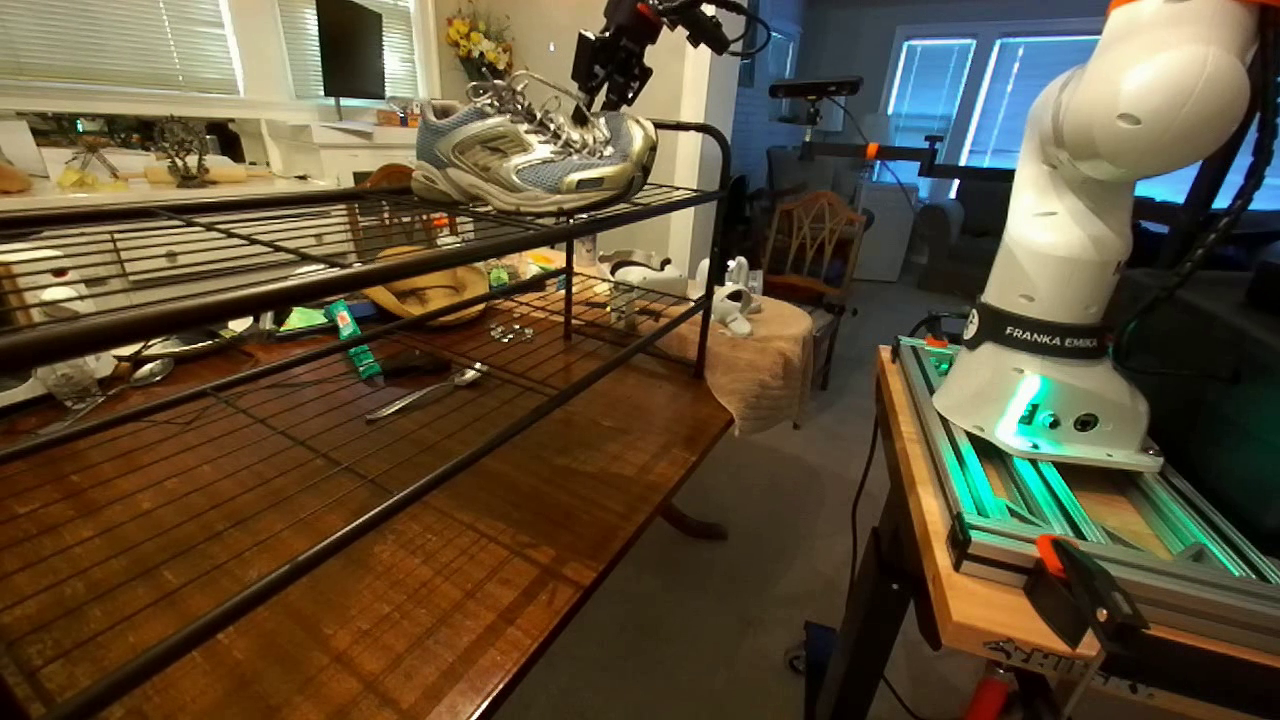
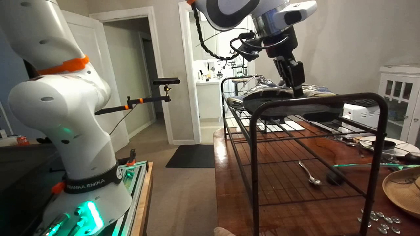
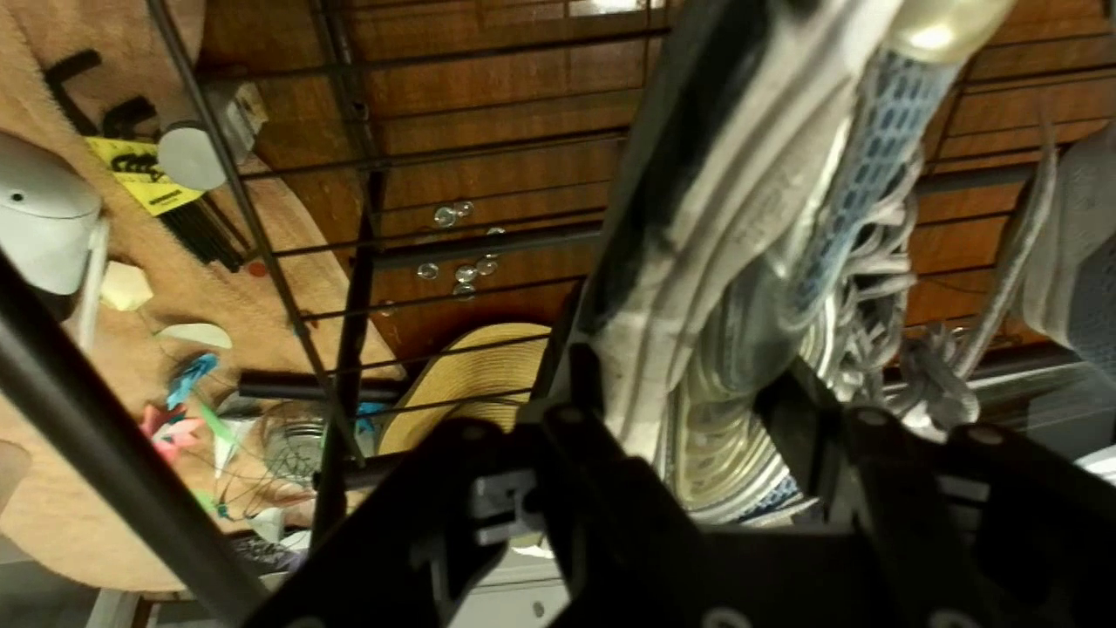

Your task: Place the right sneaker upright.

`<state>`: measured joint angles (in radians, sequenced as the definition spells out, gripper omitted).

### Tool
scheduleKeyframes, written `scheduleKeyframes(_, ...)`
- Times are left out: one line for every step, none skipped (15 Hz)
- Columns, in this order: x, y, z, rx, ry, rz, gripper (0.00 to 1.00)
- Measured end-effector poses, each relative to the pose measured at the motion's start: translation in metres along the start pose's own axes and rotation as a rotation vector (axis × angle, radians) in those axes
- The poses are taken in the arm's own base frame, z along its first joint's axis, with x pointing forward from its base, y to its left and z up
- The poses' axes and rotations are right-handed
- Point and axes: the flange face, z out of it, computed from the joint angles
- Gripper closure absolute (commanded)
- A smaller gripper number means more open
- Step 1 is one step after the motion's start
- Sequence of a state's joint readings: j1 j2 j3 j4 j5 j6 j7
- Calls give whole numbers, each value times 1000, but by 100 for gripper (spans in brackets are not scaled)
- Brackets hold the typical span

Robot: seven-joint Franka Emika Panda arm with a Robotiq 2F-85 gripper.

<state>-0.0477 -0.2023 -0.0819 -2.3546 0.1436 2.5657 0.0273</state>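
Note:
The right sneaker [image 2: 295, 109] lies tilted on its side on the black wire rack's top shelf [image 2: 315, 100], its dark sole facing out in an exterior view. Its pale sole edge and blue mesh also show in the wrist view [image 3: 732, 227]. The twin sneaker [image 1: 490, 165] stands sole-down beside it and partly hides it in an exterior view. My gripper [image 2: 296, 90] points down at the right sneaker. In the wrist view its fingers [image 3: 680, 375] stand about half closed, one on the sole side and one on the upper side. Firm contact cannot be told.
Below the rack, a spoon [image 2: 308, 173], a straw hat [image 2: 405, 190] and several glass beads [image 2: 382, 219] lie on the wooden table [image 1: 480, 600]. Black rack posts [image 1: 715, 270] and rails surround the shelf. A cloth-covered small table [image 1: 770, 350] stands beyond.

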Motion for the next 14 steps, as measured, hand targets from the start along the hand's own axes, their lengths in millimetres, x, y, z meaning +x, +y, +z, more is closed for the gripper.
scheduleKeyframes(-1,-3,-1,37,0,2,76)
scheduleKeyframes(-3,-7,-2,75,1,3,76)
scheduleKeyframes(-4,-10,-4,110,5,7,76)
scheduleKeyframes(-4,-13,-6,145,10,11,76)
scheduleKeyframes(-5,-16,-8,176,16,12,76)
scheduleKeyframes(-5,-17,-11,202,23,9,76)
scheduleKeyframes(-6,-18,-12,220,27,2,76)
scheduleKeyframes(-8,-18,-12,233,25,-5,76)
scheduleKeyframes(-11,-17,-10,244,18,-10,76)
scheduleKeyframes(-15,-16,-7,255,10,-13,76)
scheduleKeyframes(-19,-14,-3,269,3,-15,76)
scheduleKeyframes(-22,-12,0,284,-1,-17,76)
scheduleKeyframes(-26,-9,4,300,-5,-18,76)
scheduleKeyframes(-29,-7,7,315,-5,-20,76)
